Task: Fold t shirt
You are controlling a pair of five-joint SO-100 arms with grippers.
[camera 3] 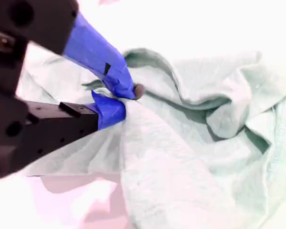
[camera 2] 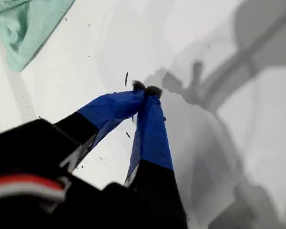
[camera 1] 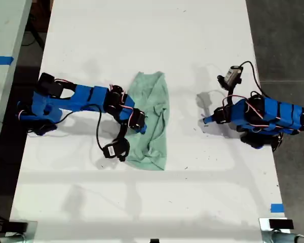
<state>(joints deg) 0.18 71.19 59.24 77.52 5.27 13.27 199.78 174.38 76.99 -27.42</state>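
Note:
The t shirt (camera 1: 154,121) is a pale mint-green, wrinkled cloth lying long and narrow at the middle of the white table (camera 1: 142,45). My second gripper (camera 1: 140,127) reaches in from the exterior view's left and rests on the cloth's edge. In the second wrist view my second gripper (camera 3: 126,98) is shut on a fold of the t shirt (camera 3: 190,143). My first gripper (camera 1: 206,120) sits at the exterior view's right, apart from the cloth. Its blue-taped fingertips (camera 2: 145,89) meet over bare table, holding nothing, and a corner of the t shirt (camera 2: 24,24) shows far off.
A blue tape mark (camera 1: 276,208) sits near the table's front corner at the exterior view's right. Dark floor (camera 1: 283,40) runs past the table's edge there. A second table (camera 1: 2,50) with blue tape stands at the exterior view's left. Loose cables hang by both arms.

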